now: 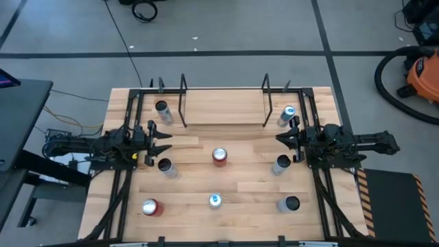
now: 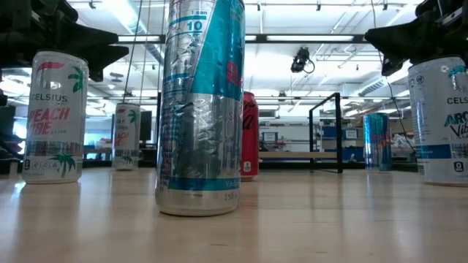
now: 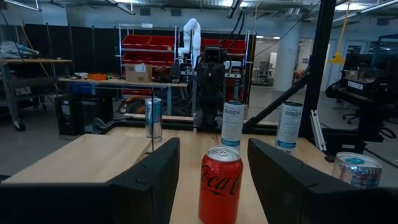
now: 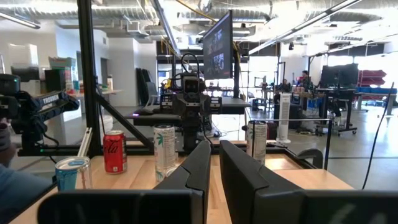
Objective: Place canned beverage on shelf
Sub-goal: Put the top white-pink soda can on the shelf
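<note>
Overhead and level views of a light butcher-block tabletop (image 1: 240, 185) carrying eight slim drink cans and the shelf (image 1: 224, 113), a pale wooden board between two thin black rod end frames, which lies at the table's far edge, between the two claws and farther back than both. The left gripper (image 1: 167, 143) hovers at the left side with its dark fingers half open, holding nothing; its wrist view shows a gap between them, so they are not fully touching. The right gripper (image 1: 280, 138) hovers at the right side, fingers (image 4: 198, 167) nearly pressed together, likewise empty. A red cola can with a silver top (image 1: 219, 156) stands upright midway between the two claws and directly ahead of the left one (image 3: 220, 184). A white can with a dark top (image 1: 165, 167) stands just beside the left claw, on its near side; a silver can (image 1: 162, 110) stands beyond it, by the shelf's left frame. A blue-topped can (image 1: 287, 114) stands just behind the right claw, near the shelf's right frame. No can rests on the shelf.
</note>
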